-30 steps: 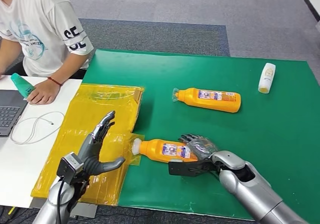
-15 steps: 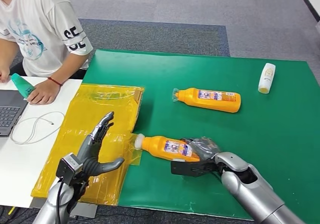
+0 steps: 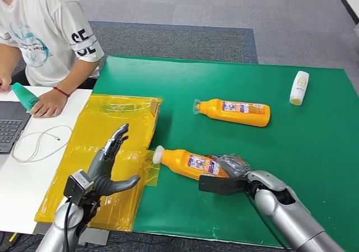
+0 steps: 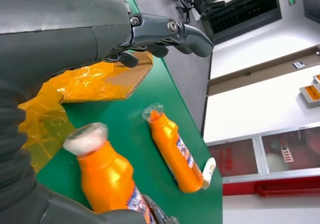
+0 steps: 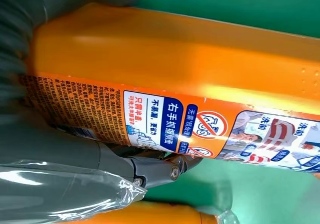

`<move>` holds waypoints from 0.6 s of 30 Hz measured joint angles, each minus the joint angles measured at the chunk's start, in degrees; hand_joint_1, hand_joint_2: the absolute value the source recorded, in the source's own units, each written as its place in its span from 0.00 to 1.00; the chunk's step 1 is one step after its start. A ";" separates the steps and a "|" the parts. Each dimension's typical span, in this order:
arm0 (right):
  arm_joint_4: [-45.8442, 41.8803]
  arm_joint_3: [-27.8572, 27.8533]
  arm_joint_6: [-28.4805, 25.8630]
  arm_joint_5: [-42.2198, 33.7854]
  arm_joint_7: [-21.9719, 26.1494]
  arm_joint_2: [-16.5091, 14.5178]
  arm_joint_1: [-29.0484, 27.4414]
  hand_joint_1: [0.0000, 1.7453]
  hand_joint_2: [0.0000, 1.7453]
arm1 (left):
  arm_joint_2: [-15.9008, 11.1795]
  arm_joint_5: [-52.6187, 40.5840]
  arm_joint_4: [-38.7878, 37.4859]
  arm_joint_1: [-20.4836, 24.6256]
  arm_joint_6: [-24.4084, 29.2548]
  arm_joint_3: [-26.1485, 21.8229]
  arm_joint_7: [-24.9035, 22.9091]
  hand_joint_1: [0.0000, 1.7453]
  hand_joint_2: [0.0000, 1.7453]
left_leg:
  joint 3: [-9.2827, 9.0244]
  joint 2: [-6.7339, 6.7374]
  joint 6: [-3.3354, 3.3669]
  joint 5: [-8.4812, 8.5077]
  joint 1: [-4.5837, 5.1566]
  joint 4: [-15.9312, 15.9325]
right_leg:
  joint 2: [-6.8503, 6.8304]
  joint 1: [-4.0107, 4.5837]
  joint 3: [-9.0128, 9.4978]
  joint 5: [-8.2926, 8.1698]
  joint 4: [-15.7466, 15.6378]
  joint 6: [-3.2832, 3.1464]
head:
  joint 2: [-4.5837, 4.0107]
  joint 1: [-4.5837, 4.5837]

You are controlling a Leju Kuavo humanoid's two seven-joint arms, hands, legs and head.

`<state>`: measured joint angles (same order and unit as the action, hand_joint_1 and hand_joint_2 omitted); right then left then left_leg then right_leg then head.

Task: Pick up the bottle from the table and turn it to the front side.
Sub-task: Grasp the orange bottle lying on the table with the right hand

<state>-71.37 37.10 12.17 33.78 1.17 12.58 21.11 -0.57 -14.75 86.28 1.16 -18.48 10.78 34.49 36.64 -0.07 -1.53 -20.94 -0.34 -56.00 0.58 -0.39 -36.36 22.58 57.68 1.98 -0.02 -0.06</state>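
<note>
An orange bottle with a white cap lies at the near middle of the green table; my right hand grips its base end, thumb along the near side. The right wrist view is close on that orange bottle, its printed label facing the camera, fingers wrapped under it. A second orange bottle lies farther back, apart from both hands. My left hand hovers open over the yellow-taped cardboard, fingers spread, holding nothing. In the left wrist view the held bottle and the far bottle both show.
A small white bottle lies at the table's far right. A person sits at the far left, one hand resting on a white desk beside a teal bottle, a laptop and a white cable.
My right hand has drawn the near bottle to the right and lifted its base end; the bottle has tilted, cap pointing slightly farther back. The left hand has stayed still.
</note>
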 joint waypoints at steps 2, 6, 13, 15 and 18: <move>0.51 -1.40 1.63 -4.29 3.08 0.30 -0.26 1.00 1.00 | -0.01 0.01 -0.43 0.47 -0.36 0.01 0.22 0.00 1.00 | 0.00 0.00 0.00 0.00 0.00 0.00 | 0.00 0.00 -0.01 0.00 0.00 0.00 | 0.00 0.00; 2.12 -4.60 5.43 -15.38 10.48 1.54 -1.58 1.00 1.00 | -0.04 0.17 -1.88 1.93 -1.00 0.28 0.92 0.00 1.00 | 0.04 -0.02 0.00 0.00 0.00 -0.01 | -0.02 -0.01 -0.02 0.00 0.00 0.00 | 0.00 0.00; 4.54 -10.31 8.99 -27.37 17.73 1.84 -3.71 1.00 1.00 | -0.17 0.74 -3.88 3.81 -1.04 1.41 1.01 0.00 1.00 | 0.07 -0.01 0.00 -0.01 0.01 0.00 | -0.01 -0.01 -0.08 0.00 0.00 0.00 | -0.01 0.01; 4.94 -11.33 9.51 -29.02 18.54 1.81 -4.17 1.00 1.00 | -0.21 0.93 -4.15 4.08 -0.96 1.80 1.01 0.00 1.00 | 0.10 -0.01 0.01 -0.01 0.01 0.00 | -0.01 -0.01 -0.09 0.01 0.00 0.01 | 0.01 0.01; 5.40 -12.78 10.75 -31.60 19.68 1.42 -4.97 1.00 1.00 | -0.22 1.28 -4.50 4.34 -0.86 2.33 1.01 0.00 1.00 | 0.13 -0.01 0.01 -0.01 0.00 0.00 | -0.01 -0.01 -0.11 0.02 0.00 0.02 | 0.01 0.01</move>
<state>-65.97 24.32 22.92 2.19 20.85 14.00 16.13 -0.79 -13.47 81.79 5.50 -19.33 13.11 35.50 36.77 -0.08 -1.52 -20.96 -0.33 -56.00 0.56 -0.40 -36.47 22.60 57.68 2.00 -0.01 -0.05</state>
